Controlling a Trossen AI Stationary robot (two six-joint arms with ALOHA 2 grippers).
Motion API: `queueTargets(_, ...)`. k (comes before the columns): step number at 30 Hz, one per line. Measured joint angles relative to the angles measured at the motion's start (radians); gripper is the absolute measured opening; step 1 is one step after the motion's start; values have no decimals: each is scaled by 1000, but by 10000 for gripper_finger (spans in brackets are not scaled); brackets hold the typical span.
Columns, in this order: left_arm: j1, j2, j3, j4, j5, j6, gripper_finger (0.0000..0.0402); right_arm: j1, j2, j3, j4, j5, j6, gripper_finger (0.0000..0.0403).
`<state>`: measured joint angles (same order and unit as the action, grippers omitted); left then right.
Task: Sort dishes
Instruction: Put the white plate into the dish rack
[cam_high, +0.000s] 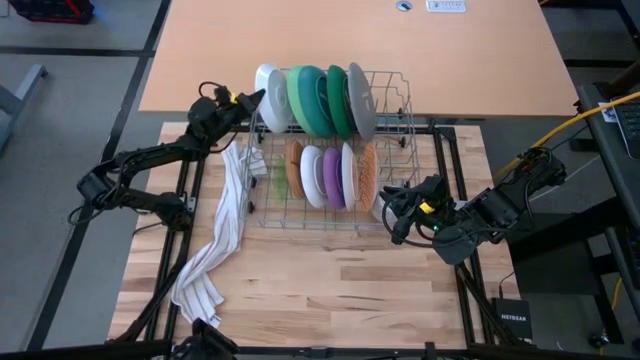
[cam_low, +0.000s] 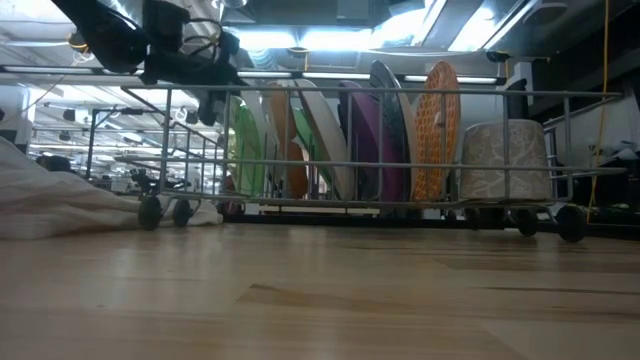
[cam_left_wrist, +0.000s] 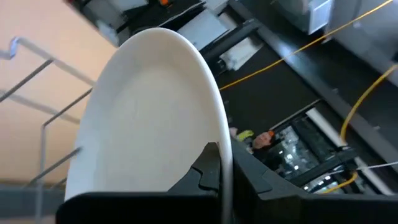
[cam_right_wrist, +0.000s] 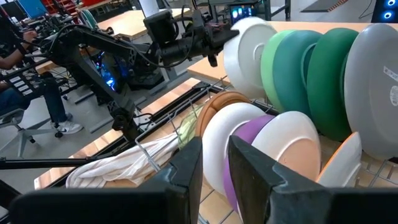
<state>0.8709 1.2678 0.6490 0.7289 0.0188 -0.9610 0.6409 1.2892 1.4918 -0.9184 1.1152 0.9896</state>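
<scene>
A wire dish rack (cam_high: 405, 125) stands mid-table with dishes on edge. The far row holds a white plate (cam_high: 268, 97), then light green (cam_high: 298, 98), teal (cam_high: 316, 100), dark green (cam_high: 338, 100) and grey (cam_high: 362, 100) plates. The near row holds an orange dish (cam_high: 294, 168), white (cam_high: 311, 176), purple (cam_high: 332, 178) and white plates, and an orange patterned one (cam_high: 367, 176). My left gripper (cam_high: 255, 98) is shut on the white plate at the rack's far left corner. My right gripper (cam_high: 388, 212) hangs open by the rack's near right corner, with nothing between its fingers (cam_right_wrist: 193, 168). My left gripper pinches the white plate's rim (cam_left_wrist: 225, 163) between its two fingers, one finger (cam_left_wrist: 202, 177) on each face. It comes about level from the table's left side. The plate stands upright on edge beside the light green plate; its lower edge is hidden, so I cannot tell whether it rests in the rack.
A white striped towel (cam_high: 215, 240) lies along the rack's left side and trails toward the near left of the table. A patterned bowl (cam_low: 500, 160) sits at the rack's right end. A tan tabletop (cam_high: 350, 40) lies beyond the far edge. Bare wood stretches in front of the rack.
</scene>
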Motion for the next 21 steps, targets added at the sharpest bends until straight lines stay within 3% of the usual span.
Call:
queueTargets(5, 0, 0, 1, -129, 4, 6, 0, 0, 0, 0, 0, 0, 0, 82)
queueTargets(10, -1, 0, 1, -152, -9, 22, 3, 0, 0, 0, 0, 0, 0, 82)
queueTargets(21, 3, -4, 2, -152, -104, 78, 80, 0, 0, 0, 0, -8, 0, 82)
